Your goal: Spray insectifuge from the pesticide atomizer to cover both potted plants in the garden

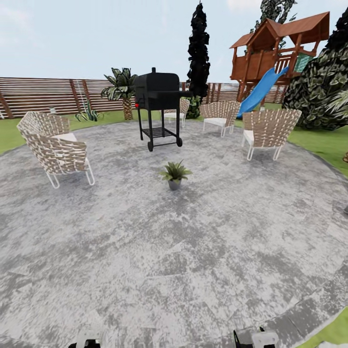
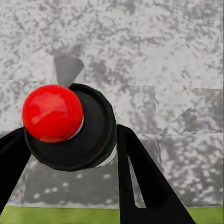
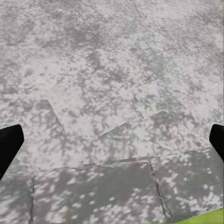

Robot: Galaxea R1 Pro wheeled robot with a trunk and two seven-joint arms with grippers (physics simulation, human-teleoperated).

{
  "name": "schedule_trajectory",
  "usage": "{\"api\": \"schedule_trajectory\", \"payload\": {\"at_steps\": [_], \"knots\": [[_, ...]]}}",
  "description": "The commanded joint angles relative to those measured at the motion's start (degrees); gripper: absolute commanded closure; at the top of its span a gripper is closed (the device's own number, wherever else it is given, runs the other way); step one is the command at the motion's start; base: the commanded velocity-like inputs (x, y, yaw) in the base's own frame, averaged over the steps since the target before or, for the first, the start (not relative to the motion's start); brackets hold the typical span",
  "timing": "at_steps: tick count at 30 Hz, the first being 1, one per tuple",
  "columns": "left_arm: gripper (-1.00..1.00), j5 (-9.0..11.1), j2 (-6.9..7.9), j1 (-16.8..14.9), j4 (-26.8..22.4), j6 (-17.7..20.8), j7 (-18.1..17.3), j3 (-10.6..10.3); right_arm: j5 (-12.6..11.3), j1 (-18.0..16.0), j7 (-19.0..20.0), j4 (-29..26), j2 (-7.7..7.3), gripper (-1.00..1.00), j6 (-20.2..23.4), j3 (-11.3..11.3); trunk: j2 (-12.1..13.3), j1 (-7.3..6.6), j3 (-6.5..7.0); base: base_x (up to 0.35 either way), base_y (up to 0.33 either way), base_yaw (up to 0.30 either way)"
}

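Observation:
The pesticide atomizer (image 2: 93, 135) appears end-on in the left wrist view, a dark round body with a shiny red top. My left gripper (image 2: 70, 144) is shut on it, one black finger on each side, above grey paving. In the right wrist view my right gripper (image 3: 112, 140) is open, with nothing between its fingers (image 3: 9, 142) and paving below. One potted plant (image 1: 174, 174), a small rosette of pointed green leaves in a grey pot, stands on the round patio (image 1: 145, 251) in the garden, several steps ahead of me.
A black grill (image 1: 157, 104) on wheels stands behind the plant. Woven chairs ring the patio at left (image 1: 55, 145), back (image 1: 220, 116) and right (image 1: 268, 128). A brown slatted fence (image 1: 38, 94), a palm (image 1: 123, 89), a playhouse with a blue slide (image 1: 263, 87) and lawn (image 1: 328, 142) lie beyond.

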Motion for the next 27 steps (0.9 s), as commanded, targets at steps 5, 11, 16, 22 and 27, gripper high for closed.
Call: {"api": "schedule_trajectory", "payload": {"at_steps": [5, 11, 16, 22, 27], "knots": [[1.0, -0.5, 0.01, 0.0, 0.0, -0.2, -0.2, 0.5, 0.6, 0.0, -0.5, 0.1, -0.01, -1.0, -0.1, -0.1, 0.0, 0.02, -0.05, 0.336, 0.0, 0.0], [1.0, -0.5, 0.01, 0.0, 0.0, -0.2, -0.2, 0.5, 0.6, 0.0, -0.5, 0.1, -0.01, -1.0, -0.1, -0.1, 0.0, 0.02, -0.05, 0.336, 0.0, 0.0], [1.0, -0.5, 0.0, 0.0, 0.0, -0.2, -0.2, 0.5, 0.6, 0.0, -0.5, 0.1, -0.01, -1.0, -0.1, -0.1, 0.0, 0.02, -0.05, 0.336, 0.0, 0.0], [1.0, -0.5, 0.01, 0.0, 0.0, -0.2, -0.2, 0.5, 0.6, 0.0, -0.5, 0.1, -0.01, -1.0, -0.1, -0.1, 0.0, 0.02, -0.05, 0.336, 0.0, 0.0], [1.0, -0.5, 0.01, 0.0, 0.0, -0.2, -0.2, 0.5, 0.6, 0.0, -0.5, 0.1, -0.01, -1.0, -0.1, -0.1, 0.0, 0.02, -0.05, 0.336, 0.0, 0.0]]}}
